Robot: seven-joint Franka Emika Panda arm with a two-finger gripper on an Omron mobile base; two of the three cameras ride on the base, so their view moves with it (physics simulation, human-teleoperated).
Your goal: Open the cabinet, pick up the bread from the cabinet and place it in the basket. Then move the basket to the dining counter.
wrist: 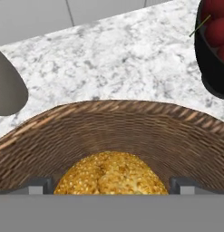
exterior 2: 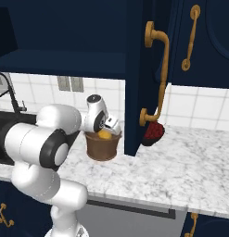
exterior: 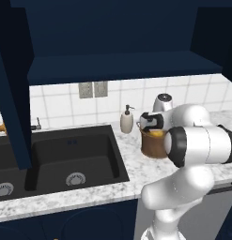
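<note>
The cabinet stands open and the bread lies inside the basket, well in from the surface's front edge. The end effector, spread wide and empty, hovers above it. Carrying the basket to the dining counter remains.

The brown basket sits on the marbled surface. The yellow bread lies inside it. The end effector is just above the basket. The navy cabinet is open, its door swung out. A bowl of red fruit sits to the right, behind the door.
</note>
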